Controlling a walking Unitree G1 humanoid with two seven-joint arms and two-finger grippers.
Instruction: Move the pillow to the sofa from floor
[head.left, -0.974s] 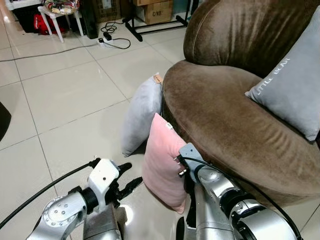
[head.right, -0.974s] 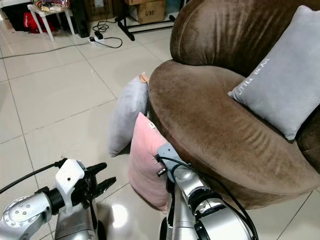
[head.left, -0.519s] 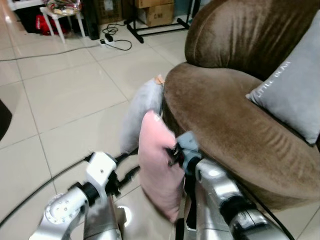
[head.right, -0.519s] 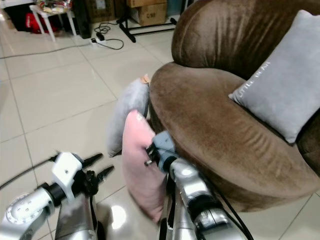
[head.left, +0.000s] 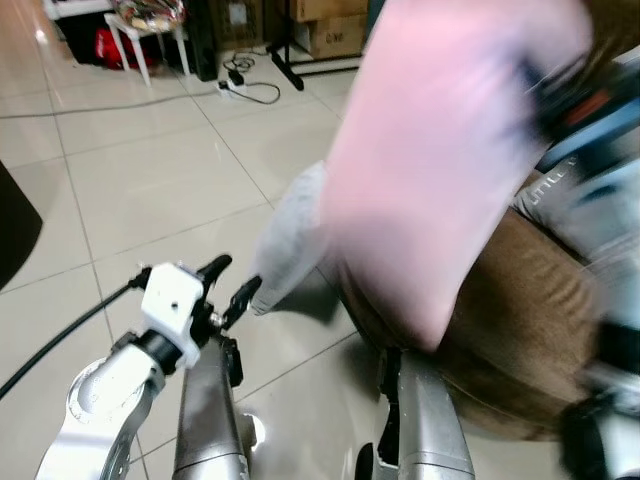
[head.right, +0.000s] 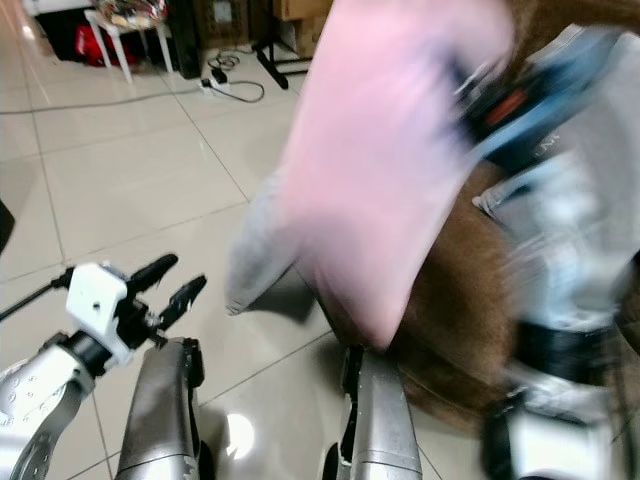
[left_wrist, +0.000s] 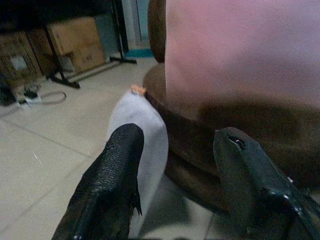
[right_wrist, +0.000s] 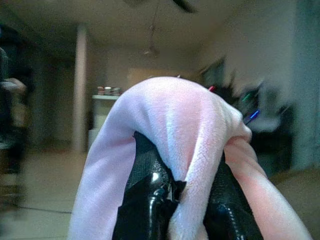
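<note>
Pink pillow (right_wrist: 190, 135), raised off the floor beside the sofa (left_wrist: 240, 130), is soft and apparently light, bunching between the right gripper (right_wrist: 187, 200) jaws clamped on its edge; left gripper (left_wrist: 177, 170) jaws stand apart, empty.

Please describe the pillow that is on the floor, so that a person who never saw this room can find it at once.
Find the brown sofa. At its base a grey pillow stands on the tiled floor, leaning against the sofa's front. Unlike the pink pillow held in the right gripper, it is grey, with a small orange tag at its top corner.
</note>
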